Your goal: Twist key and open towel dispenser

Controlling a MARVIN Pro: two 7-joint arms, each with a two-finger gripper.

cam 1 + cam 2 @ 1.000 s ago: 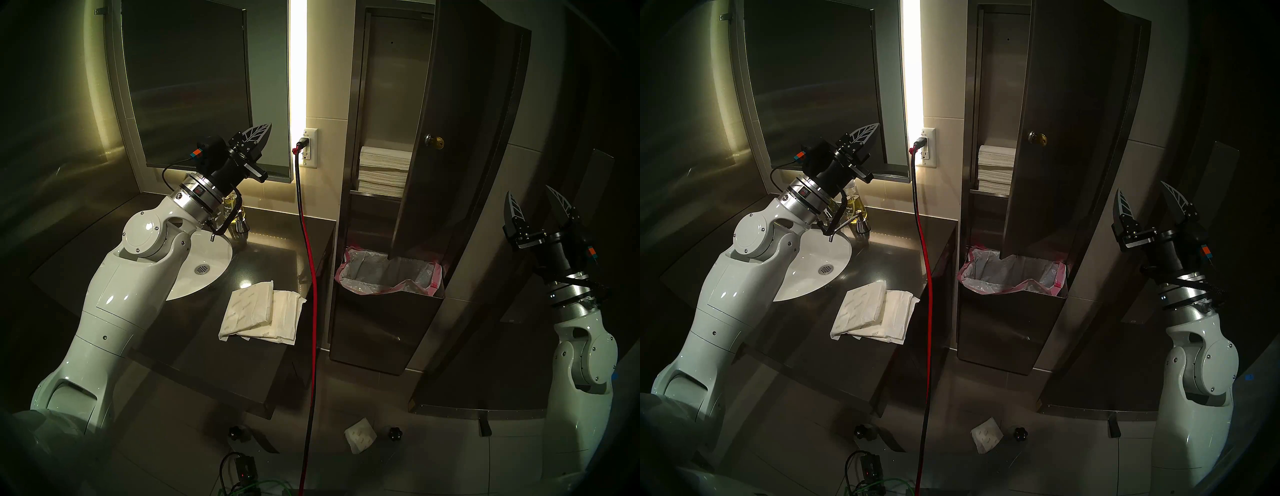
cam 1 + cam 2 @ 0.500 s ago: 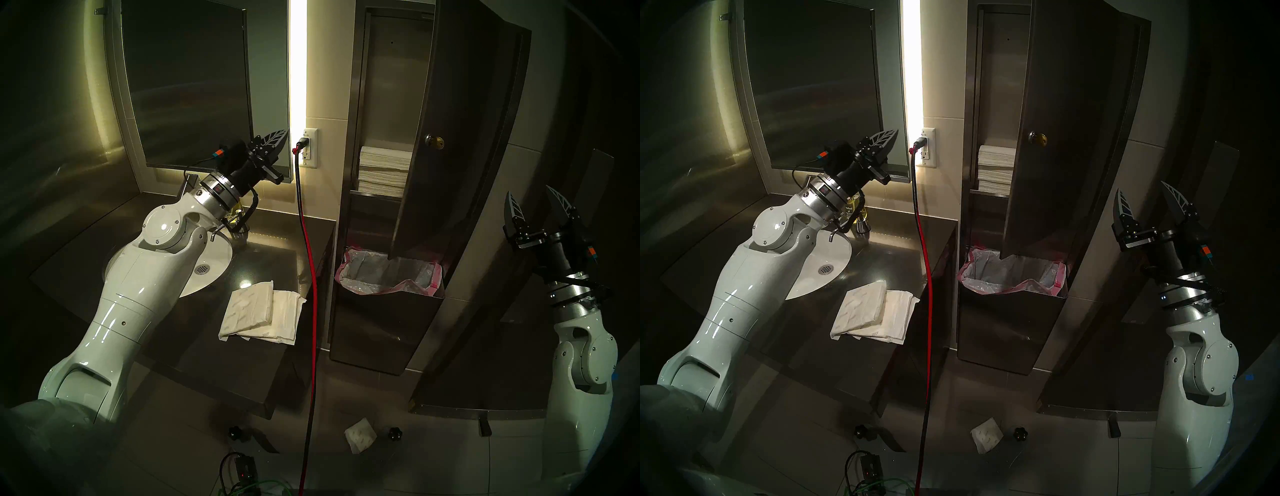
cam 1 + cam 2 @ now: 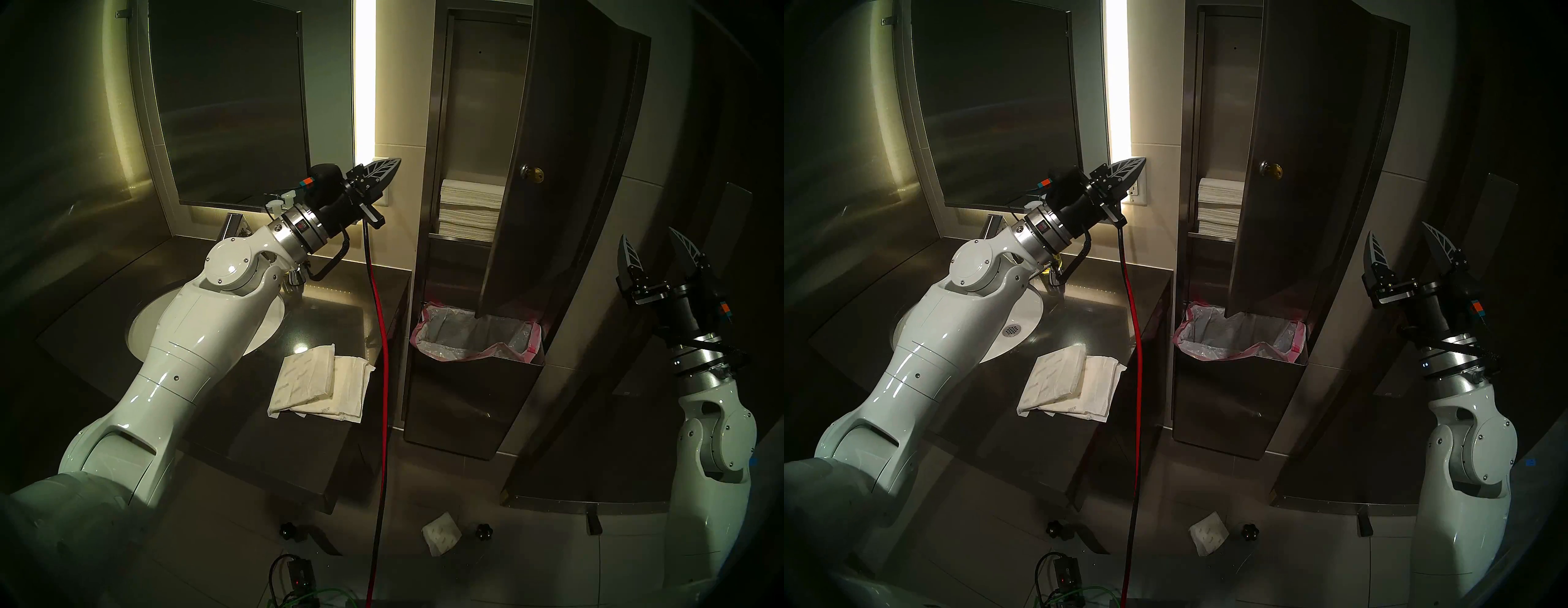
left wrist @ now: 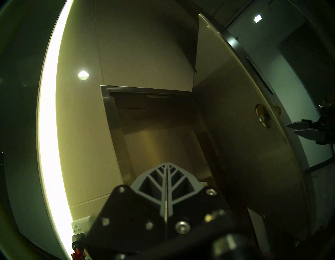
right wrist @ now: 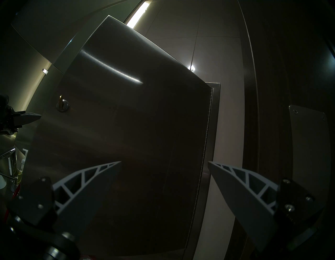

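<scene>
The left gripper (image 3: 392, 163), fingers pressed together and empty, is pointing into the gap beside the ajar door (image 3: 564, 170), likely to push it wider; the key (image 3: 535, 174) is sitting in its lock.

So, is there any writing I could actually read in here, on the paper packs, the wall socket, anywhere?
Nothing here can be read with certainty.
Paper towel packs on the counter: faint printed marks, too blurred to read.
Outlet plate: a small label, too blurred to read.
Loose paper on the floor: faint marks, unreadable.
Red display on the left wrist: too small to read.
</scene>
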